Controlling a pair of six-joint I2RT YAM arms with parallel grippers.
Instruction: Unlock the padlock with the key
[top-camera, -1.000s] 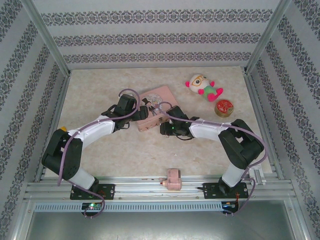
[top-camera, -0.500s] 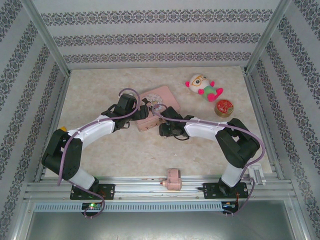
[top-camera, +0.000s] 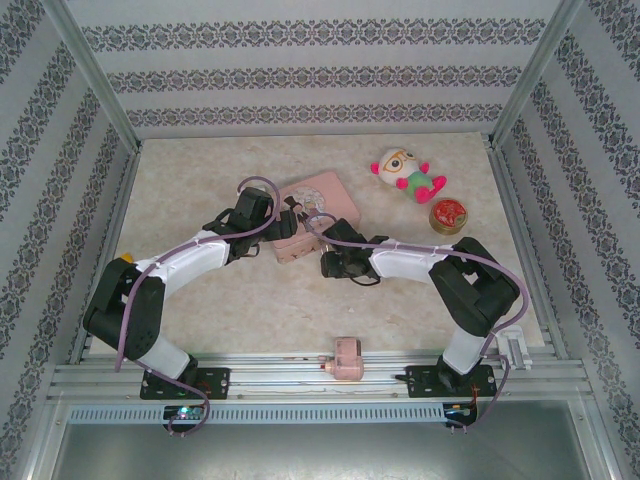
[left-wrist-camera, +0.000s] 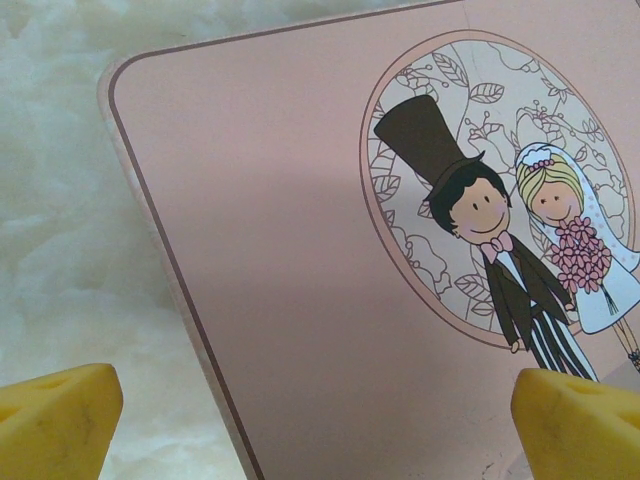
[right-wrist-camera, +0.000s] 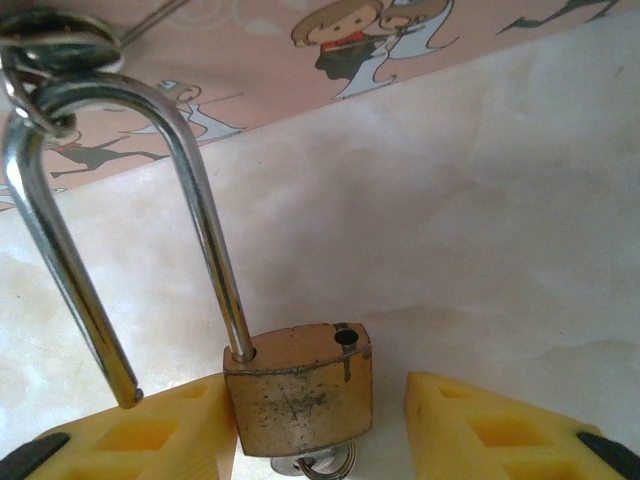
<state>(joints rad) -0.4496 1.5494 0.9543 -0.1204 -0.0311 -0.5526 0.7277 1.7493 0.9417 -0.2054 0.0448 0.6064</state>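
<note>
The left fingers (left-wrist-camera: 55, 425) are standing wide apart above the lid of the pink tin (left-wrist-camera: 300, 250), which is lying on the desk (right-wrist-camera: 480, 200), and are holding nothing. The right fingers (right-wrist-camera: 490, 430) are sitting half open on either side of the padlock (right-wrist-camera: 298, 390). One is touching its brass body and the other is standing apart. Its shackle (right-wrist-camera: 200, 200) is hanging open, hooked through a ring (right-wrist-camera: 50, 40) on the tin.

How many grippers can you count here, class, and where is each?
2. The left gripper hangs open above the illustrated lid of the pink tin; the right gripper straddles the brass padlock beside the tin, jaws apart.
</note>
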